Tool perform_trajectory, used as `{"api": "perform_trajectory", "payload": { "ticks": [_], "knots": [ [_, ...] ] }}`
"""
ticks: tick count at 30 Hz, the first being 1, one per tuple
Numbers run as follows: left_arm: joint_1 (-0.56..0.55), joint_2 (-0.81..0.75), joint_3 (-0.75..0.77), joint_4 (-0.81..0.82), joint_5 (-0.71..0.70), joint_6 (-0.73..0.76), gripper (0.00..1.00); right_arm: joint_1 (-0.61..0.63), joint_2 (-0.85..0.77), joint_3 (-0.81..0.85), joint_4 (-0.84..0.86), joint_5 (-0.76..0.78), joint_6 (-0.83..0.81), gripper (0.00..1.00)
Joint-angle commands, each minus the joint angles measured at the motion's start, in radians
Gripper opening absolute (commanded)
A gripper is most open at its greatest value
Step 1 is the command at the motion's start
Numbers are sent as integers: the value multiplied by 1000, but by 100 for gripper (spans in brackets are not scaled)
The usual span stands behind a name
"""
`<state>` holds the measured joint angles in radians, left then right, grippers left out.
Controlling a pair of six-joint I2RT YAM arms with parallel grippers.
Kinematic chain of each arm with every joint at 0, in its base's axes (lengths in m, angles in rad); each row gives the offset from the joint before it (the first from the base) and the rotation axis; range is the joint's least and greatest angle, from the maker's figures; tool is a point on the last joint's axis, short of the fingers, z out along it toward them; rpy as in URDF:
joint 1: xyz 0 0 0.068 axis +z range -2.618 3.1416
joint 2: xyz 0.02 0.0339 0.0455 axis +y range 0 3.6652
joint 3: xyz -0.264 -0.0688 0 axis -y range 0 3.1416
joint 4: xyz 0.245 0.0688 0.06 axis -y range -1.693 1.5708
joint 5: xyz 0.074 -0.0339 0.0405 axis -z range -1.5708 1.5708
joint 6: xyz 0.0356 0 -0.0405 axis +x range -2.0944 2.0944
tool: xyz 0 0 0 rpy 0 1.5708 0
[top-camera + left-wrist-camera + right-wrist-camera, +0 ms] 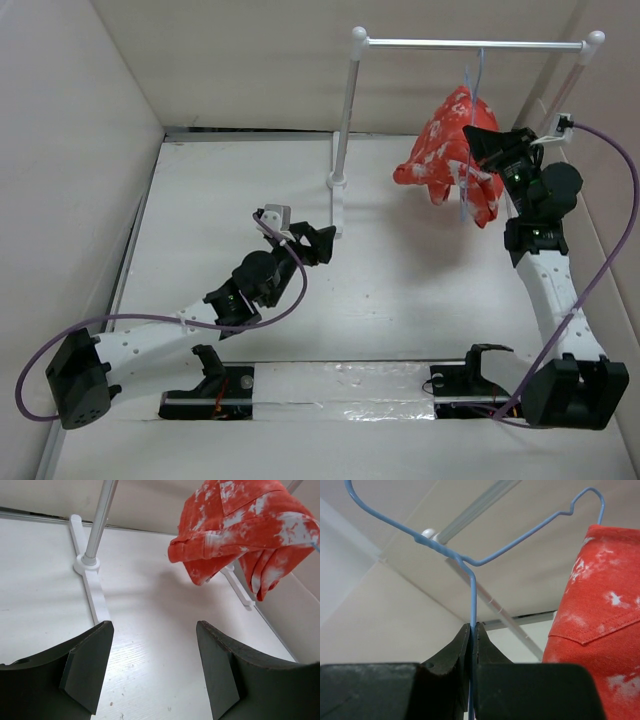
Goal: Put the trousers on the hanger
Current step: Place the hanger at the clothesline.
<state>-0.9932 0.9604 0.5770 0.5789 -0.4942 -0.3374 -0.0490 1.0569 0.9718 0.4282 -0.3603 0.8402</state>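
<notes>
- White-posted rack with metal crossbar point(470, 43): taken as landmark; stood at the table's far side.
- Red-orange, white-speckled fabric trousers point(445, 150): seen draped and bunched over the hanger, hung below the crossbar's right end.
- Thin pale blue wire hanger point(472, 600): held upright just under the crossbar; hook seating on the bar cannot be confirmed.
- Right gripper point(472, 627): pinched tight on one of the hanger's wire side arms.
- Left gripper point(154, 630): spread wide, nothing held, well above the table in front of the rack's left post.
- Judgement: the wire is best released slowly, and only once the hook is seated, so the fabric is not shaken off.
</notes>
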Motion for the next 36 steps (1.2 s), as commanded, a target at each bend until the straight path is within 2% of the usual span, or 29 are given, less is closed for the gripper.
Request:
{"api": "perform_trajectory", "payload": {
  "ticks": [1,11,16,26,32,34,35,36],
  "knots": [
    [1,-6,-9,59,8,34,64,-63,21,146,170,-77,-23,0],
    [1,18,-6,55,25,51,64,-233,262,316,210,-210,27,0],
    [1,29,-3,52,20,55,64,-276,396,424,240,-278,71,0],
    [1,41,4,45,11,63,64,-296,518,507,218,-295,62,0],
    [1,52,6,47,2,64,64,-307,535,432,233,-285,37,0],
    [1,60,9,42,3,66,64,-307,549,409,254,-305,30,11],
    [1,63,14,39,0,66,64,-316,552,384,265,-315,39,25],
    [1,63,14,38,0,67,64,-325,551,384,282,-318,48,33]
  ]
}}
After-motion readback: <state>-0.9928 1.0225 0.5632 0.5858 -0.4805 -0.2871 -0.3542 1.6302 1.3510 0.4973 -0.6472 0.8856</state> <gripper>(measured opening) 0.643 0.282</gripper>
